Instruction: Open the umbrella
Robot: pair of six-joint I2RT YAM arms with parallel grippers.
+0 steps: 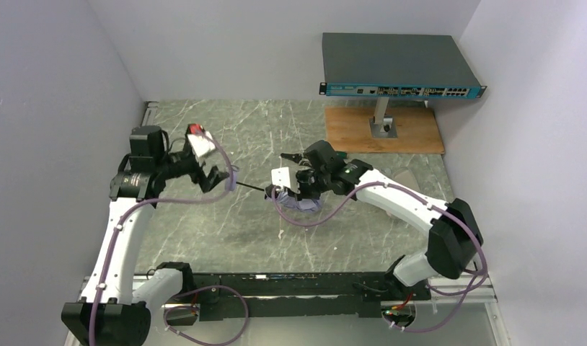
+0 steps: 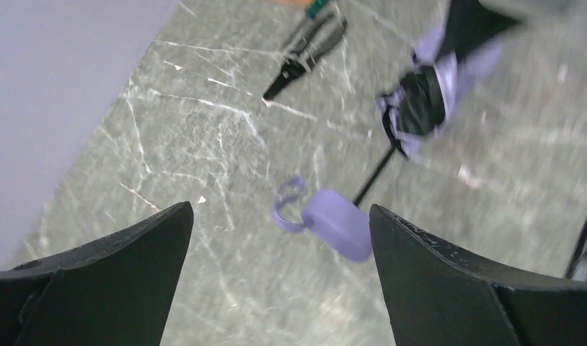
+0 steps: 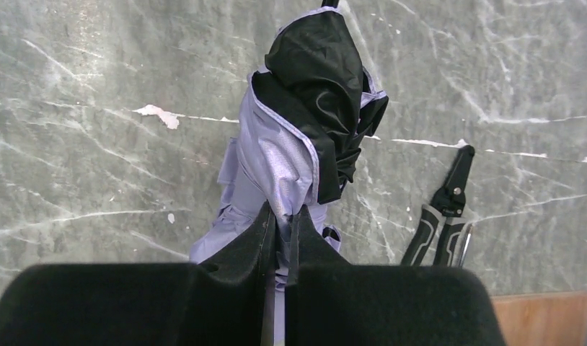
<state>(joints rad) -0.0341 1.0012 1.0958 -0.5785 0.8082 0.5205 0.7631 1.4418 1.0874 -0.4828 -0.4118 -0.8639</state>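
Left gripper is wide open, its two black fingers spread far apart with nothing between them but air. Just beyond them sits the small lilac handle of the umbrella, strap loop curling off its end, and neither finger touches it. Whether the handle rests on the table or hangs just above it, I cannot tell.

The thin black shaft runs from the handle to the bunched canopy at mid-table, lilac outside with black lining showing, unopened. Right gripper has that end: fingers pinched tight on a fold of lilac fabric. A pair of pliers lies on the marble near the bundle, a wooden board behind.
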